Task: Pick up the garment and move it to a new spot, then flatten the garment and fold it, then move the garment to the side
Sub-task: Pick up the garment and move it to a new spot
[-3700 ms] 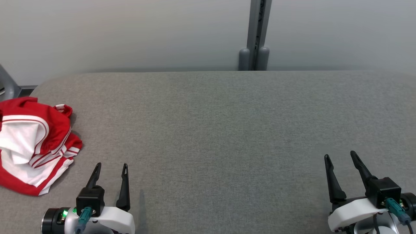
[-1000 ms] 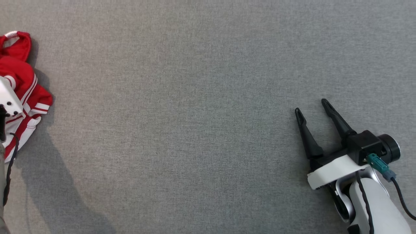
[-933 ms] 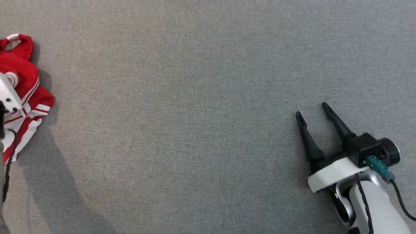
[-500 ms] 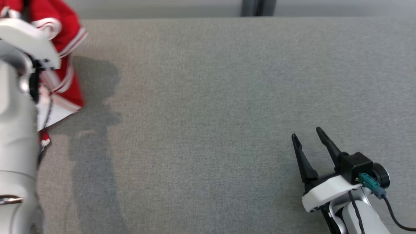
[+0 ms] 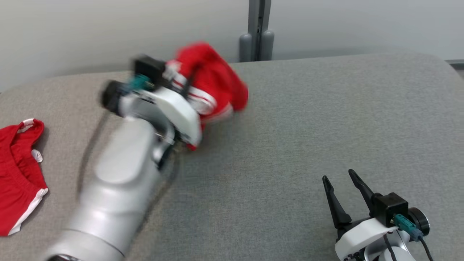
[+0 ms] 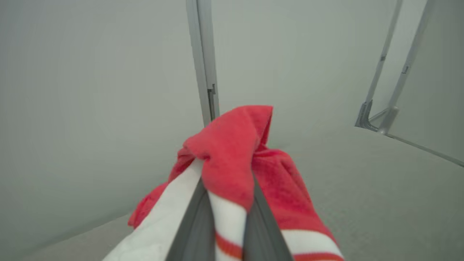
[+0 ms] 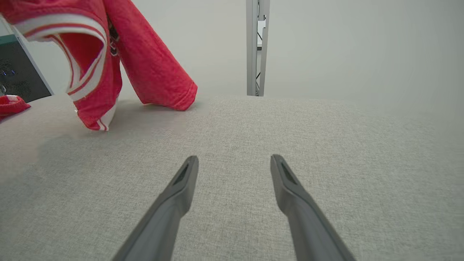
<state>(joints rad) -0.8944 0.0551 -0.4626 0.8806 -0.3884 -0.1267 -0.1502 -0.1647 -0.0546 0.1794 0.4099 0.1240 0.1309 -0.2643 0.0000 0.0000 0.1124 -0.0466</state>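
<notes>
My left gripper is shut on a red garment with white bands and red stripes, holding it in the air over the back middle of the grey table. In the left wrist view the cloth is bunched over and between the two fingers, hiding their tips. The right wrist view shows the garment hanging at its upper left, lowest folds close to the table. My right gripper rests low at the near right, open and empty, also seen as the right gripper.
A second red piece of cloth with white trim lies flat at the table's left edge and appears as a red scrap in the right wrist view. A grey post stands behind the table against a pale wall.
The camera has tilted up and turned. My left arm has lifted the garment from the left side and swung it toward the back middle of the table. My right gripper stays open.
</notes>
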